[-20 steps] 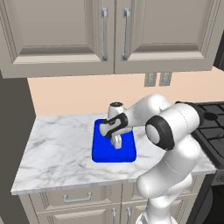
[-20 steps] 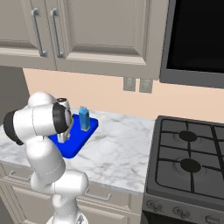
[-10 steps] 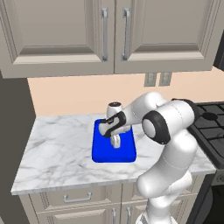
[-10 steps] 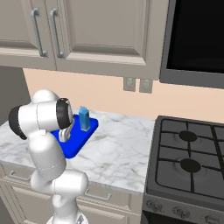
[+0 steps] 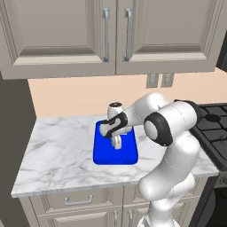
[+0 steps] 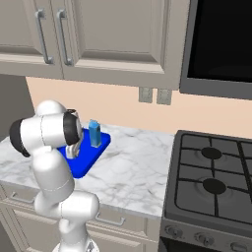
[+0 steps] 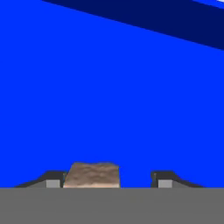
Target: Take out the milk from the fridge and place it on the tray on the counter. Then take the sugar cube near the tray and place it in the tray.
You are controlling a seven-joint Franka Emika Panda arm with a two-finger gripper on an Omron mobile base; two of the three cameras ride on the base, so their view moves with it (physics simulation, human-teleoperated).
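The blue tray [image 5: 105, 153] lies on the white marble counter [image 5: 57, 150]. My gripper [image 5: 117, 144] points down onto the tray's middle. In the hand view my gripper [image 7: 109, 181] stands open just above the tray floor [image 7: 109, 87]. The tan-brown sugar cube [image 7: 92, 175] rests between the fingertips [image 7: 53, 180], close to the left one and with a clear gap to the right one. The milk [image 6: 94, 134] stands upright on the far end of the tray [image 6: 83, 163], beyond my hand [image 6: 72, 153]. The fridge is out of view.
A black gas stove [image 6: 211, 172] adjoins the counter on the right. Beige wall cabinets [image 5: 115, 35] hang above, and two outlets [image 5: 159, 80] sit on the back wall. Bare marble [image 6: 138, 167] lies between tray and stove.
The jaws have parted from shut, letting go of the sugar cube on the tray. The hand has sunk slightly toward the tray floor.
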